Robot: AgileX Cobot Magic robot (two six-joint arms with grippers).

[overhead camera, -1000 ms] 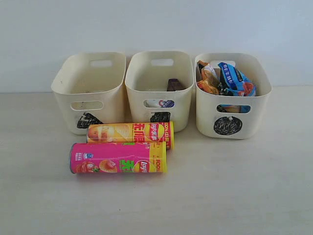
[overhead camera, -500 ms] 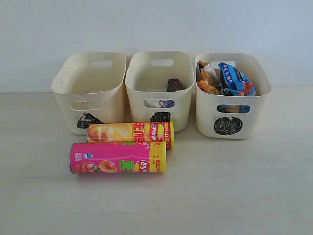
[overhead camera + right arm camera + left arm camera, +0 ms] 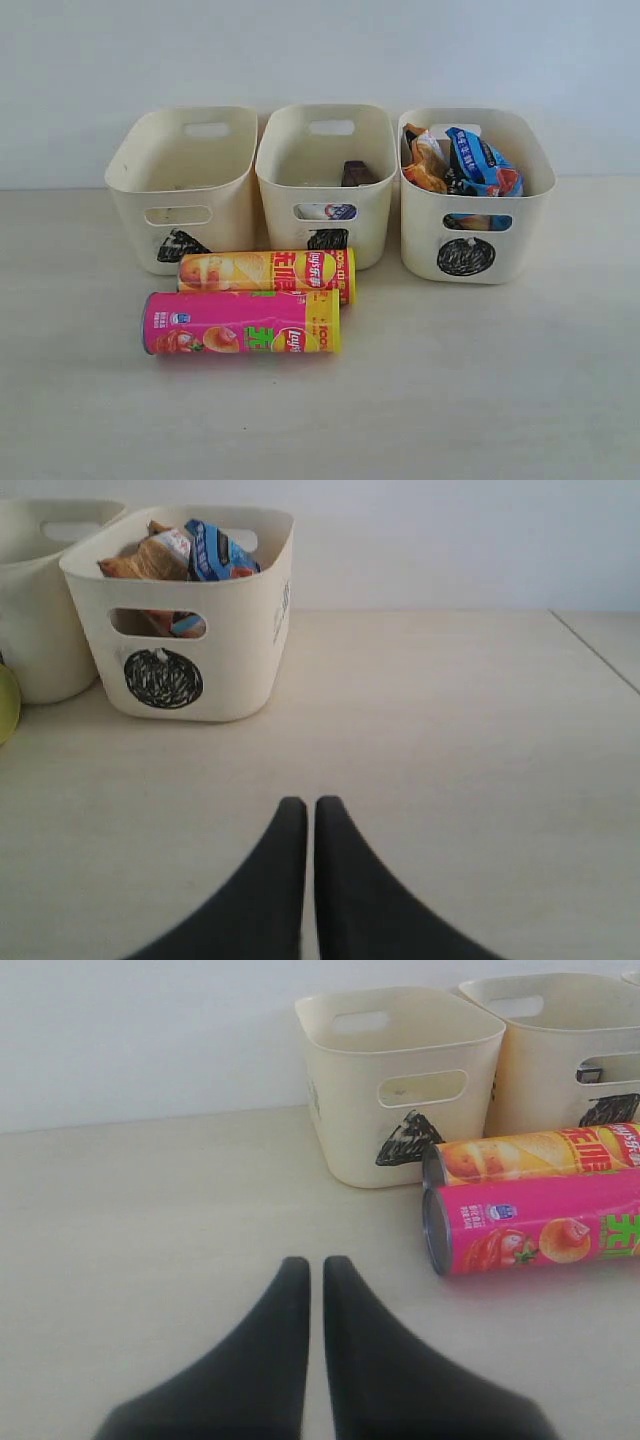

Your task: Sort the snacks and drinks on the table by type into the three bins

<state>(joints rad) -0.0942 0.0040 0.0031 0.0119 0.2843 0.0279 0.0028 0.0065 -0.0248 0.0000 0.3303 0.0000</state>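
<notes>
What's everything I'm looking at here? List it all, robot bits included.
Bins: three, cream, in a row at the back of the table: left bin, middle bin, right bin.
Chip cans: two, lying on their sides before the left and middle bins: yellow-orange can nearer the bins, pink can in front of it.
Foil bags: two, blue bag and orange bag, in the right bin.
Cartons: two, in the middle bin: dark carton; white and blue carton, seen through the handle cutout.
Table: one, pale beige.
Wall: one, pale, behind the bins.
Tools: two, black, shut, above the table: left tool, right tool.
</notes>
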